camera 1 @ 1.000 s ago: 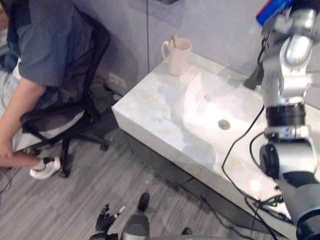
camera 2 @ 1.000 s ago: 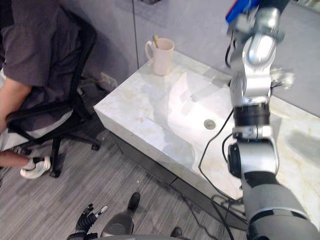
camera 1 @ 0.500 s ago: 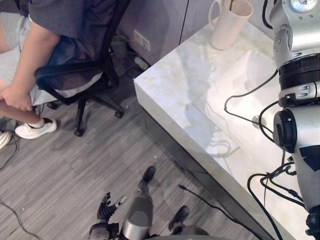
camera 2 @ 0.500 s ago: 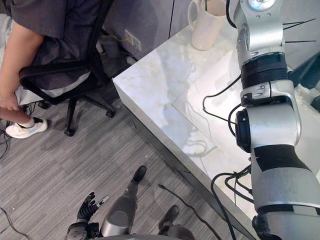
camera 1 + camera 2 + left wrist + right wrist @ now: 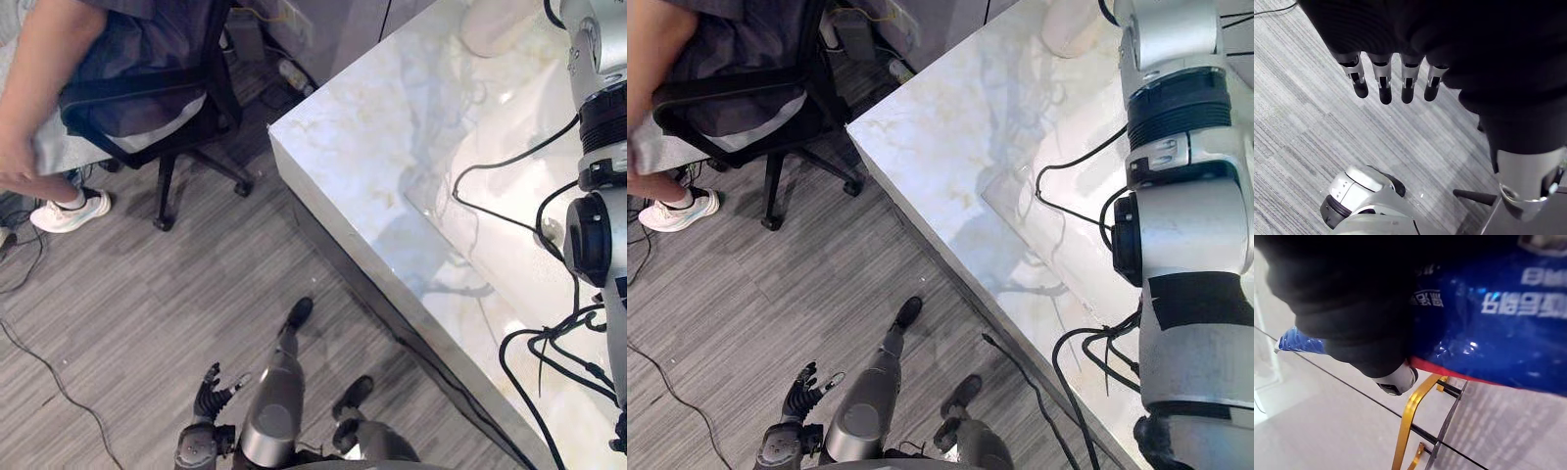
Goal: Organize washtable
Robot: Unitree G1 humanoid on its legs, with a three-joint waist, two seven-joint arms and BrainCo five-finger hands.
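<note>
One person (image 5: 147,39) in a dark grey shirt is sitting at 10 o'clock in your head view, on a black office chair (image 5: 147,96), with a white shoe (image 5: 69,211) resting on the grey plank-patterned floor (image 5: 147,313). The chair is standing near the corner of the white veined marble washtable (image 5: 372,127), which is running from 12 o'clock down to 4 o'clock. Your robot's right arm (image 5: 600,196) is rising at 3 o'clock and is hiding part of the table.

A pale sink basin (image 5: 509,264) is lying sunk in the washtable at 2 o'clock, partly behind that arm. A cream ceramic mug (image 5: 500,29) is standing on the marble at 1 o'clock, cut off by the edge, so you cannot tell what it is holding.

The left hand (image 5: 206,401) is hanging low at 7 o'clock over the floor, well apart from the table, with its fingers (image 5: 1383,83) straight and relaxed, holding and touching nothing. The right hand (image 5: 1352,308) is gripping a glossy blue tube with white print and a red edge (image 5: 1488,323), its thumb (image 5: 1396,379) lying across the tube. Past it, a gold-coloured metal bracket (image 5: 1410,426) is showing beside a thin dark-edged panel (image 5: 1447,426).
</note>
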